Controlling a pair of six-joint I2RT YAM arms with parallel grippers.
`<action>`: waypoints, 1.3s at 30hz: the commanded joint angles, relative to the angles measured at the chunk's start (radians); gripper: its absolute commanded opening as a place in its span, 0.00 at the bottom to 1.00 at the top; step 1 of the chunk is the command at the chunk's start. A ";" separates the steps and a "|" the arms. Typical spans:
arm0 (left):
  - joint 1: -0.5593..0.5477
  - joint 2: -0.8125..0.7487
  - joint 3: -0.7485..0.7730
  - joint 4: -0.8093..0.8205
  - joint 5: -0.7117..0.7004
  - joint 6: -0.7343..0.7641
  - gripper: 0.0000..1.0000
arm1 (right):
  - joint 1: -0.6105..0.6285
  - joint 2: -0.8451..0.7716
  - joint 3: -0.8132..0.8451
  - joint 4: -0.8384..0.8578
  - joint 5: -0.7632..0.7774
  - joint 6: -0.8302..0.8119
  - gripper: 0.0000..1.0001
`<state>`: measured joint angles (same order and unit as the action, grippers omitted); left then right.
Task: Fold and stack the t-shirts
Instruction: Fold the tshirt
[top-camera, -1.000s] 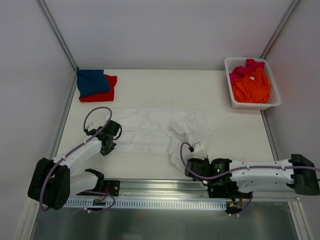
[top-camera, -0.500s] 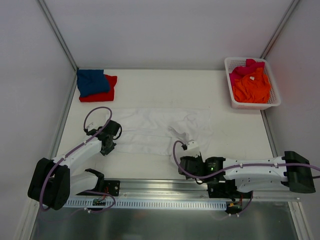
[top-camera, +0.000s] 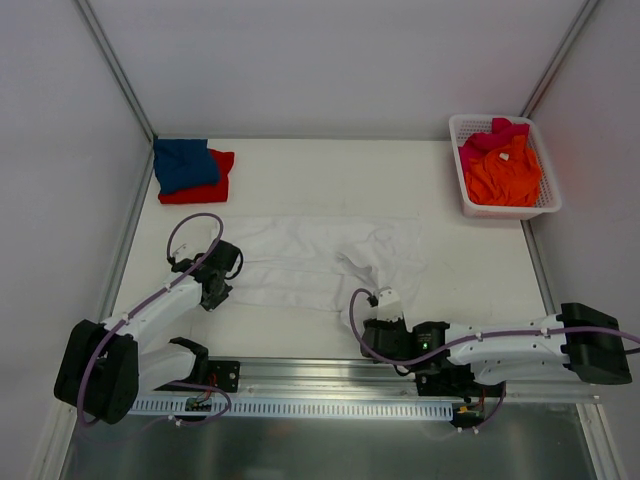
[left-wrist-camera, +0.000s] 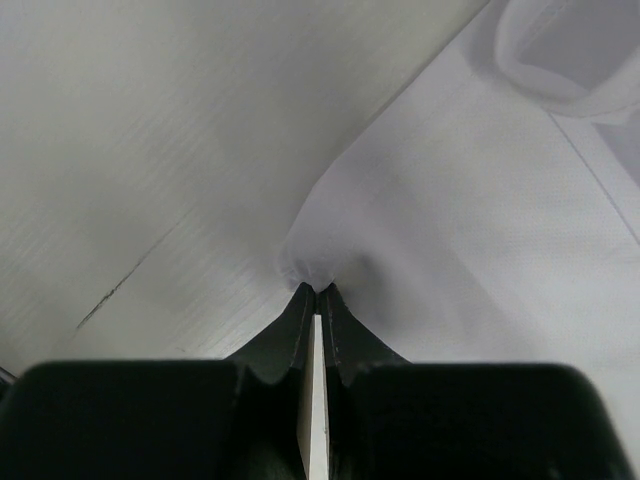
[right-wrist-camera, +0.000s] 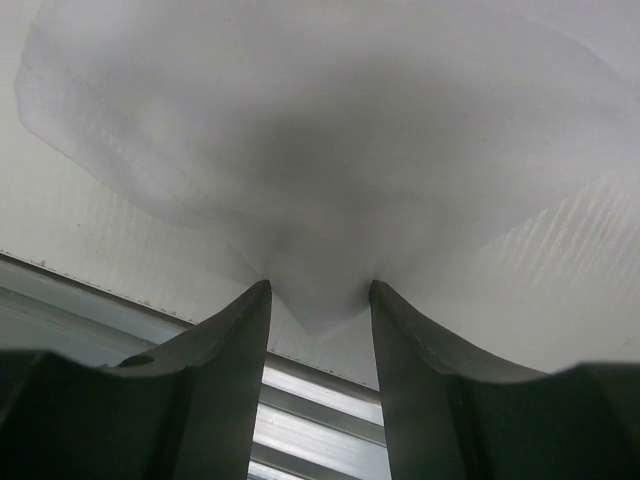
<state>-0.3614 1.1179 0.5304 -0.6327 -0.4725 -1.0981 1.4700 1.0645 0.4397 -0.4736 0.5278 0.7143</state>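
The large white t-shirt (top-camera: 320, 258) lies spread across the middle of the table. My left gripper (top-camera: 214, 297) is at its left edge, and the left wrist view shows it (left-wrist-camera: 318, 290) shut on a pinch of the white cloth (left-wrist-camera: 470, 200). My right gripper (top-camera: 368, 322) is at the shirt's near right corner. In the right wrist view it (right-wrist-camera: 320, 292) is open, with a point of white cloth (right-wrist-camera: 320, 180) lying between the jaws. The blue t-shirt (top-camera: 183, 163) lies folded on the red one (top-camera: 216, 182) at the back left.
A white lattice basket (top-camera: 465, 190) at the back right holds the orange t-shirt (top-camera: 503, 172) and the pink one (top-camera: 497, 129). An aluminium rail (top-camera: 330, 378) runs along the near table edge, close under my right gripper. Grey walls stand left, right and behind.
My right gripper has moved left and slightly nearer along the front edge, onto the shirt's near corner. The left arm has not moved.
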 joint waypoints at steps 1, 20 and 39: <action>-0.014 -0.021 0.000 -0.004 0.014 0.010 0.00 | 0.013 0.005 -0.050 0.027 -0.038 0.063 0.47; -0.013 -0.046 0.040 -0.009 0.009 0.047 0.00 | 0.021 -0.087 0.024 -0.095 0.066 0.045 0.00; -0.011 -0.047 0.244 -0.021 -0.047 0.144 0.00 | -0.261 -0.130 0.263 -0.161 0.143 -0.323 0.00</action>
<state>-0.3676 1.0634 0.7273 -0.6369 -0.4816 -0.9813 1.2606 0.9501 0.6331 -0.6125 0.6369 0.5098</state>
